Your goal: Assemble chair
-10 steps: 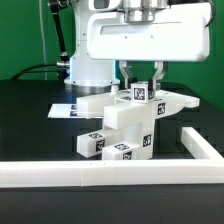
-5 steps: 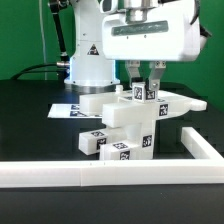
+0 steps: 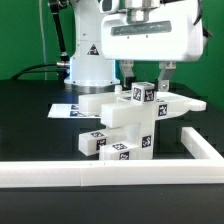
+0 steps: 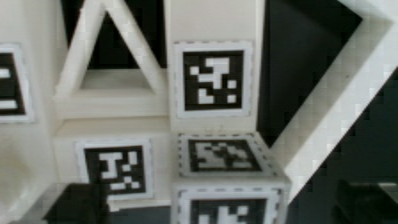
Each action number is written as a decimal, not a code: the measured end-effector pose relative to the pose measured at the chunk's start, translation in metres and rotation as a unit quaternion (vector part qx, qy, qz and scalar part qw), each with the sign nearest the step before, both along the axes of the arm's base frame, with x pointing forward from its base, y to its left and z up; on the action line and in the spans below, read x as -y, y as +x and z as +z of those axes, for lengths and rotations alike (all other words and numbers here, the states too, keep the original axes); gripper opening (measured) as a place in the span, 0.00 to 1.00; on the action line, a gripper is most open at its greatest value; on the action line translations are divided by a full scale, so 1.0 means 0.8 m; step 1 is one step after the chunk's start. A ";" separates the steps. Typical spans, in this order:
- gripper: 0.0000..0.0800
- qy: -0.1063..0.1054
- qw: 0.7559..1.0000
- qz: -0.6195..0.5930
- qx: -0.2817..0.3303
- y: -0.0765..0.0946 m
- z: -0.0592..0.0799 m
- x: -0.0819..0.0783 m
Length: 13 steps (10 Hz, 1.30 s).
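Note:
The chair [image 3: 125, 122] is a white blocky stack of tagged slabs and cubes in the middle of the black table. Its top piece is a small tagged cube [image 3: 141, 94]. My gripper [image 3: 146, 77] hangs straight above that cube, open, with one finger on each side and a gap to each. In the wrist view the tagged cube [image 4: 221, 158] lies between my dark fingers [image 4: 80, 203], and my gripper [image 4: 222, 206] holds nothing. A tall tagged bar [image 4: 215, 75] and slanted white bars run beyond it.
The marker board [image 3: 64, 110] lies flat at the exterior view's left, behind the chair. The long white L-shaped border rail [image 3: 90, 173] runs along the front and up the exterior view's right side. The robot base [image 3: 85, 60] stands behind.
The fingers have spread apart from the top cube since half a second ago. Before that the gripper body turned.

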<state>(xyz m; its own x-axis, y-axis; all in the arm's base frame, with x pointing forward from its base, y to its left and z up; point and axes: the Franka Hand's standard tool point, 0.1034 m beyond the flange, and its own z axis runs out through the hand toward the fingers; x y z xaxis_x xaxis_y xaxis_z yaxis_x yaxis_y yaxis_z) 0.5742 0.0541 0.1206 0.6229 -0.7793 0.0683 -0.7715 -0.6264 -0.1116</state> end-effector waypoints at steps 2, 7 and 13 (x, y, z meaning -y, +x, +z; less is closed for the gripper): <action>0.81 -0.020 0.991 0.136 0.005 0.001 0.001 -0.003; 0.81 -0.052 0.937 0.346 0.012 0.000 0.000 0.000; 0.81 -0.074 0.873 0.482 0.011 0.001 0.000 0.006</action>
<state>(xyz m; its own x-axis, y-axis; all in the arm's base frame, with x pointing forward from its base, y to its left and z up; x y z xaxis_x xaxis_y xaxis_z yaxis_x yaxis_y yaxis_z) 0.5749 0.0494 0.1203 0.9815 0.1253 0.1447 0.1242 -0.9921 0.0168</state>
